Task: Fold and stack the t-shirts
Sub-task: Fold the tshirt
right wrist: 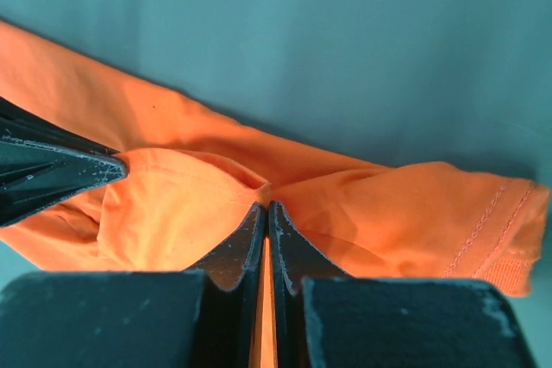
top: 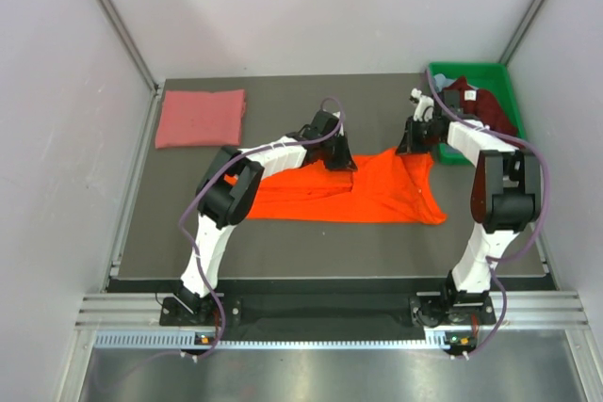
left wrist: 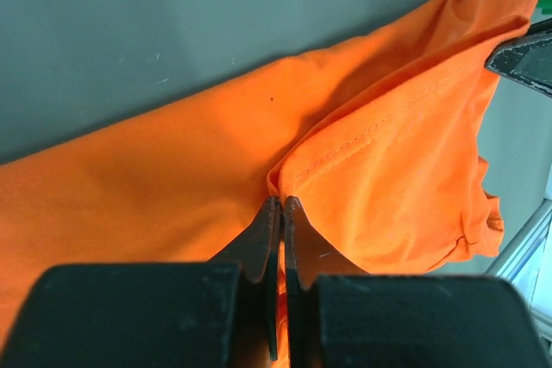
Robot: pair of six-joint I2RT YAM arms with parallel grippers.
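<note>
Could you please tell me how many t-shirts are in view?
4: orange t-shirt lying mid-table; pink t-shirt folded far left; maroon t-shirt and a sliver of blue-grey t-shirt in the green bin, where more may hide.

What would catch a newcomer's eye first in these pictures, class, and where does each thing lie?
The bright orange t-shirt spread across the middle of the dark table stands out first, with the left claw and right claw each shut on its far edge. Next come the folded salmon pink t-shirt at the far left corner and the green bin at the far right, holding a dark maroon shirt.
</note>
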